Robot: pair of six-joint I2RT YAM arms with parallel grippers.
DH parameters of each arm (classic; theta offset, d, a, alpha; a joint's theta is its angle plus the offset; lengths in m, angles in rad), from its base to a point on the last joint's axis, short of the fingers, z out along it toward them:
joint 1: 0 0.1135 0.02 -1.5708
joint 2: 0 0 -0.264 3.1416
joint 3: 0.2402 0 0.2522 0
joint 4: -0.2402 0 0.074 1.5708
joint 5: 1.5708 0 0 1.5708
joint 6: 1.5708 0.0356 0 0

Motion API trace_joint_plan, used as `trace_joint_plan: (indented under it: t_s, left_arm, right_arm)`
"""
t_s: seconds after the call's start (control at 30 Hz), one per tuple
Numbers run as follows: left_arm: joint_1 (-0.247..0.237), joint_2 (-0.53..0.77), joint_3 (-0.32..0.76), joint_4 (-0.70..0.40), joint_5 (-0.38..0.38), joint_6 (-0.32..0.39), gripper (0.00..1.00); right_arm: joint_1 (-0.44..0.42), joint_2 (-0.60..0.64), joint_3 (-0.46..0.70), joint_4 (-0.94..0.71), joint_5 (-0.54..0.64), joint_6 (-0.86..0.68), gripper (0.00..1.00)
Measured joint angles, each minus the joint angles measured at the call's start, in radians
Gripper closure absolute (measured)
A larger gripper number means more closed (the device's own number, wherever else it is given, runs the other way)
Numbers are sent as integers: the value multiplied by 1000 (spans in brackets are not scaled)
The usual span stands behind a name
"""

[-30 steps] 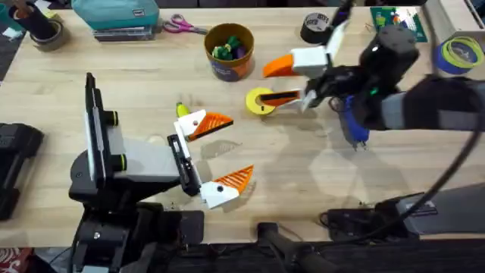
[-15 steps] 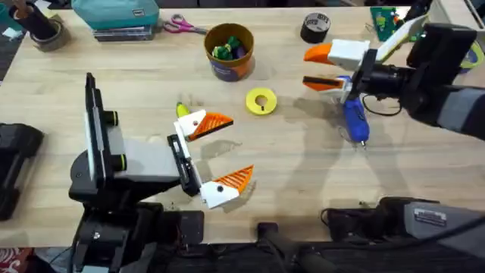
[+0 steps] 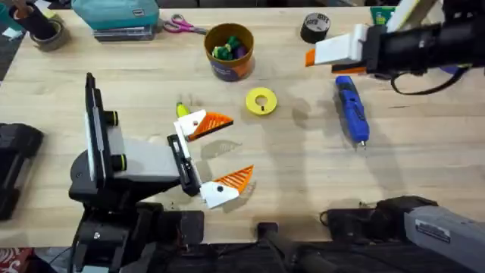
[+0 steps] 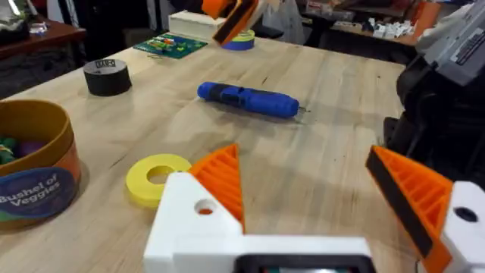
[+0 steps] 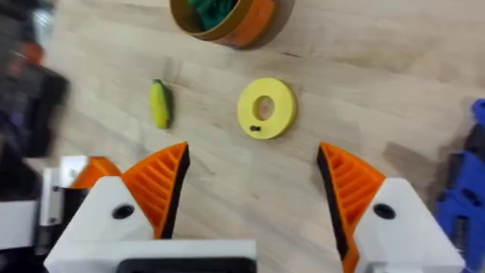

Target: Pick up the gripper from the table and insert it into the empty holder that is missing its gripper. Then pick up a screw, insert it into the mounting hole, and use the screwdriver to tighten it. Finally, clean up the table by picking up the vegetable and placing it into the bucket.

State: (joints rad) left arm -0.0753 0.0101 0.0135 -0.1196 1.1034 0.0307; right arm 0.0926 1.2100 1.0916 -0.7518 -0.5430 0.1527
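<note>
My right hand is up in the air with its two orange fingers wide apart. It holds nothing. My left hand is well above the table. Its fingers are apart too, and it is empty as well.

I will use the yellow tape ring to say where things are. My right hand hangs to the right of the ring and a bit past it. My left hand is on the left of the ring, closer to me.

The vegetable lies flat on the table, left of the ring, just beside the far finger of my left hand. The bucket stands just behind the ring, and it has some toy bits in it. The screwdriver lies on the right of the ring, well apart from it and under my right arm.

I think the clean-up is the job now, because the vegetable is not in the bucket yet.

Here is what could go wrong. The vegetable is small and smooth, so it could slip out or roll off if I pinch its end. My left finger could bump it away on the way down. The ring is yellow too, so I could grab that by mistake. I could hit the rim and tip the bucket over.
</note>
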Motion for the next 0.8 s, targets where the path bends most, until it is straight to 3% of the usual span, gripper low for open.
trace_joint_plan:
  t_s: [0.17,0.4,0.8]
  left_arm:
    - [0,0,0,0,0,0,15]
    - [0,0,0,0,0,0,15]
    - [0,0,0,0,0,3,16]
  right_arm:
    - [157,0,71,-86,213,-52,4]
    - [354,1,73,-120,353,-56,3]
    - [463,59,73,-137,400,2,4]
